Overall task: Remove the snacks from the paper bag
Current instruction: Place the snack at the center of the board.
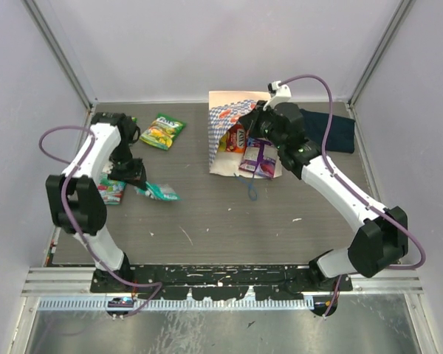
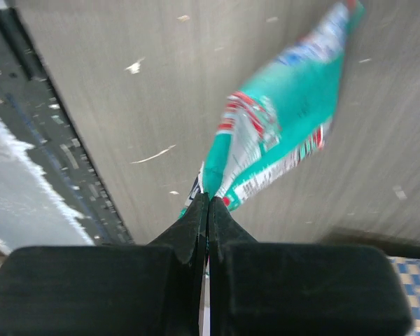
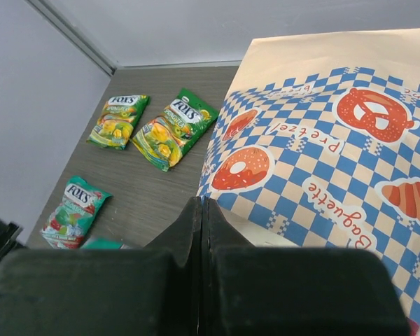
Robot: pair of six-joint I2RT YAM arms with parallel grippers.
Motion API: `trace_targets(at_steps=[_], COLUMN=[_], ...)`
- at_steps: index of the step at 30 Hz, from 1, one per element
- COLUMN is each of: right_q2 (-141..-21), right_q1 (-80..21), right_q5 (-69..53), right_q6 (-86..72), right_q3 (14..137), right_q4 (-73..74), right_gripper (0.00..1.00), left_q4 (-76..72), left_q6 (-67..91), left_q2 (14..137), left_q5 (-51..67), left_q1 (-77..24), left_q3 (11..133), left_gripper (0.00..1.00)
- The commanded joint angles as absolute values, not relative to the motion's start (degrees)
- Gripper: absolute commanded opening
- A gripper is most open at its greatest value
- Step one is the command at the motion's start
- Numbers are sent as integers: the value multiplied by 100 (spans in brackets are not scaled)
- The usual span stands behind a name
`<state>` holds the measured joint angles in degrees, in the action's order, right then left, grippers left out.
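Pinching glossy teal packet [image 2: 280, 133], checkered paper bag [image 3: 315, 84]

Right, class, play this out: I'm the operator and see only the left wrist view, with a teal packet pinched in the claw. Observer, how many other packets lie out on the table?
Observer: Three. There is a green packet, a second green packet beside it, and a teal-and-red packet.
Operator: Is the bag finished, then?
Observer: No. An orange packet and a purple packet show at the mouth of the paper bag.
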<state>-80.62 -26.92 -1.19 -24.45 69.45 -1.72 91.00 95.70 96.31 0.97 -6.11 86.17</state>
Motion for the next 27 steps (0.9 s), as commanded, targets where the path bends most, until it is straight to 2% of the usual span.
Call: trace_targets(at_steps=[1, 7, 12, 19, 27], right_q2=[-7796, -7789, -7662, -7657, -7725], right_q1=[-2795, -2942, -3128, -3432, -3857], right_q5=[76, -22, 244, 501, 1028], right_q6=[-2381, -2284, -2128, -1867, -1934], right_q3=[7574, 7579, 7313, 7336, 7938], right_q4=[-20, -32, -76, 206, 1075], right_gripper=[1, 1, 1, 1, 1], left_q4=[9323, 9694, 10025, 10070, 10187], left_q6=[9148, 9174, 9183, 9324, 9334], left_q2=[10232, 10455, 9791, 8619, 8159], left_q5=[-294, -304, -119, 272, 892], left_q1=[-289, -110, -181, -287, -295], left_q3=[9772, 10347, 10570, 9308, 8196], left_gripper=[0, 0, 0, 0, 0])
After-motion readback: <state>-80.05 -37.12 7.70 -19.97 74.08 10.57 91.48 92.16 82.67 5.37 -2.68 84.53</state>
